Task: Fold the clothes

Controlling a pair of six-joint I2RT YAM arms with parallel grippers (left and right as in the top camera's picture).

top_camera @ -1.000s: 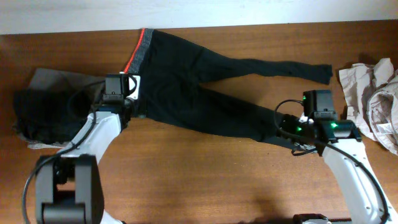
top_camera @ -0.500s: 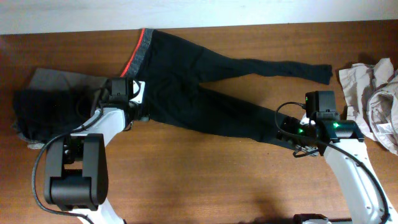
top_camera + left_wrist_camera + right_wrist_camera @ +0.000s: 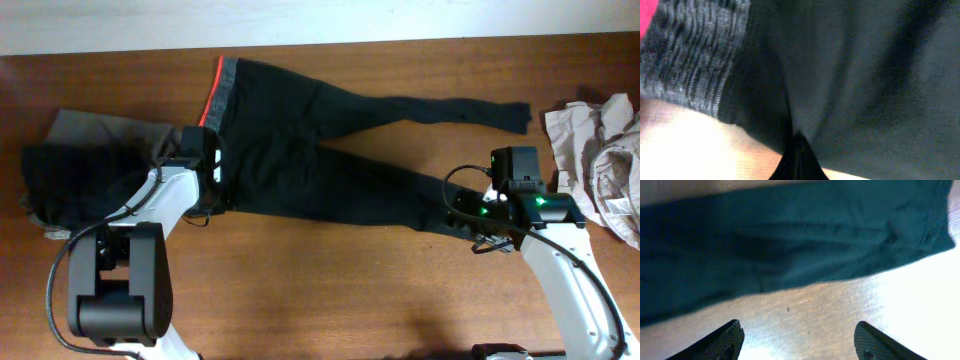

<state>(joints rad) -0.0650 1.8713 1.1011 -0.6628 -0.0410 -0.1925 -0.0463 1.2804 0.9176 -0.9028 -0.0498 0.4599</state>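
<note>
Off to the outer side of the left pincer (image 3: 797, 156) lies a dark heap (image 3: 70, 182) of clothing on a grey piece, close beside the work. The left pincer is pressed together, and it looks to be pinching the black leggings (image 3: 300, 150) at their near edge, just below the grey waistband (image 3: 690, 65).

The leggings lie spread flat on the tabletop (image 3: 320, 285), running from this pincer across to the other one, with the two legs fanned apart. The step in hand looks like taking hold of both ends for a lengthwise fold. To do it well, the left grip should take the full thickness of cloth and not just one layer.

The right pincer (image 3: 797, 340) is spread wide and holds nothing. It hangs over bare wood, with the cuff (image 3: 935, 235) of the nearer leg just ahead of its tips. It should close on that cuff before either arm lifts.

Beyond the right pincer's outer side sits a crumpled beige garment (image 3: 595, 150). It lies close to the far leg's cuff and could be snagged.
</note>
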